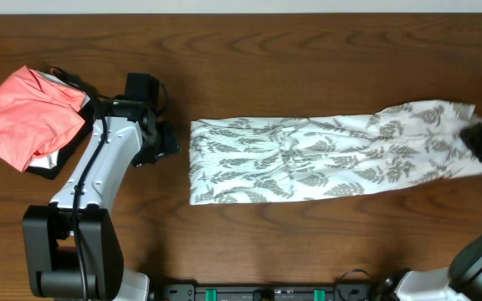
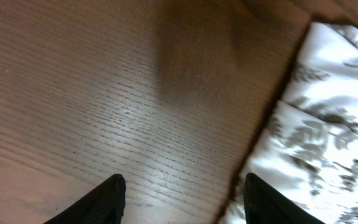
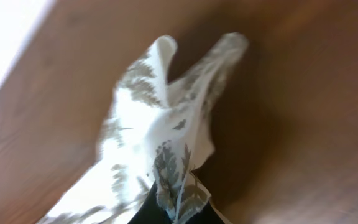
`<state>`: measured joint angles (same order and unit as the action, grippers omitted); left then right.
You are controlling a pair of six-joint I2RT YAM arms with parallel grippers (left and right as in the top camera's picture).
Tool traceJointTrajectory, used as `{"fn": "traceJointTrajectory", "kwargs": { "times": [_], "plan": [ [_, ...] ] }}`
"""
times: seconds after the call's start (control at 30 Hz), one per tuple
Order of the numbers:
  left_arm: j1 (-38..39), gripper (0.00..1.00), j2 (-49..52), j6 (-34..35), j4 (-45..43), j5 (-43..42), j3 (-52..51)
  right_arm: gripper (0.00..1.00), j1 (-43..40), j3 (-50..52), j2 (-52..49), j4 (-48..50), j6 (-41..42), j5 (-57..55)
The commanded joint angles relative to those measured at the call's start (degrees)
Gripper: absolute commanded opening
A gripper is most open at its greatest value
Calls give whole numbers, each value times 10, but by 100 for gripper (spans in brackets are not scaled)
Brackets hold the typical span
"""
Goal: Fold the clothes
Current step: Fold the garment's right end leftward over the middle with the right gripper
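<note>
Right end effector (image 3: 176,211) pinches one end of long white fern-print thin-fabric dress (image 1: 308,159) (left end effector (image 2: 182,196) spread wide, empty, near other edge): carry low, straight across, edges aligned.

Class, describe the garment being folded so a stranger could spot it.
Start at the brown wooden table; a long white thin-fabric dress with grey-green fern print lies stretched across its middle and right. Unlike the plain coral-pink garment bundled at the left, it is patterned, with its right end pinched in the right gripper.
</note>
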<state>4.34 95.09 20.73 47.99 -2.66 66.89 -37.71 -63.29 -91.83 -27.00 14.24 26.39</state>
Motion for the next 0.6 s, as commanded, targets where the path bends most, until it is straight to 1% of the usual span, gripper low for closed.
{"fn": "traceJointTrajectory", "kwargs": {
  "times": [0.0, 0.13, 0.23, 0.33, 0.57],
  "plan": [
    [0, 61, -8, -5, 2, 0, 8, 1, 51, -8, 32, -21, -12, 7],
    [0, 61, -8, -5, 2, 0, 8, 1, 119, -7, 34, -47, -12, -1],
    [0, 61, -8, -5, 2, 0, 8, 1, 184, -7, 33, -64, -17, -52],
    [0, 61, -8, -5, 2, 1, 8, 1, 246, -7, 33, -66, -28, -75],
    [0, 61, -8, -8, 2, 1, 8, 1, 350, -7, 33, -94, -27, -108]
  ]
}}
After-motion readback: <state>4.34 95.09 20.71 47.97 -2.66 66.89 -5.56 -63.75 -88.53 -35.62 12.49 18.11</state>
